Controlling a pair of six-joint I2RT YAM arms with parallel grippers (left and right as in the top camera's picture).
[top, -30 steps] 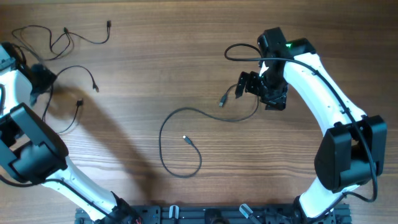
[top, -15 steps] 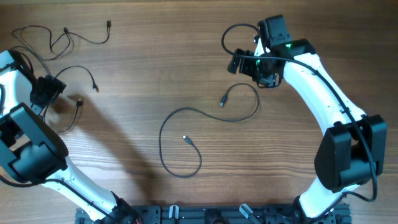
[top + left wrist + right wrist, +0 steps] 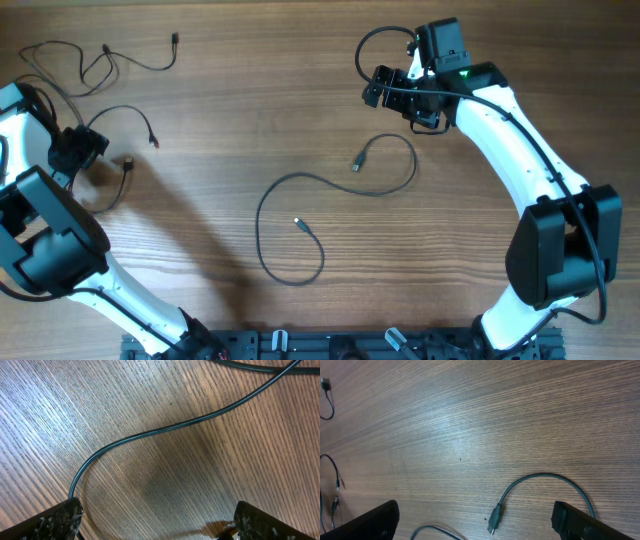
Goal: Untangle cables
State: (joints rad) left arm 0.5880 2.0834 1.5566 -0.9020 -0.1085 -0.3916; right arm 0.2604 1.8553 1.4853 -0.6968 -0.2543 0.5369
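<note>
One long black cable lies loose in the middle of the table, with one plug under an arc and the other plug inside a loop. More thin cables sprawl at the far left corner. My right gripper hangs open above and behind the arc. In the right wrist view the plug lies between and below its spread fingers. My left gripper is open at the left edge. A cable runs ahead of its fingertips, with nothing between them.
The table is bare wood. A loose plug and another lie just right of my left gripper. The thick arm lead curls beside my right wrist. The arm bases stand at the near edge.
My right gripper has moved away from the middle cable's arc toward the far side. My left gripper has shifted slightly nearer and to the right, with its jaws spread wider.
</note>
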